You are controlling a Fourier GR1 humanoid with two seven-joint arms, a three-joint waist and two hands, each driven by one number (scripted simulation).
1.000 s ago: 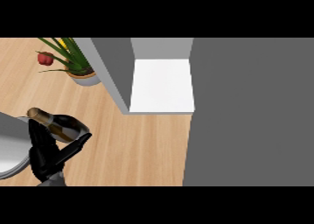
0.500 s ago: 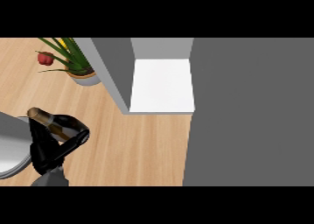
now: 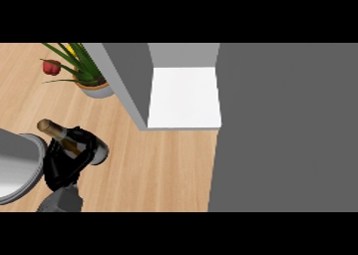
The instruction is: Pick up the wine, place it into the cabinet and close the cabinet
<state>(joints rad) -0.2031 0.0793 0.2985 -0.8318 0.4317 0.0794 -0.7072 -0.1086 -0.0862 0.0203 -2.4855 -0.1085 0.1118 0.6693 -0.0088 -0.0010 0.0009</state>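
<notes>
The left hand is curled round the wine bottle, which lies tilted at the lower left of the wooden counter, just beside a grey sink, well apart from the open cabinet and potted plant

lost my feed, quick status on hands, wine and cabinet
Left hand curled round wine bottle, right hand not in view. Cabinet open, white shelf bare. Potted plant left of cabinet, off the direct path.
</notes>
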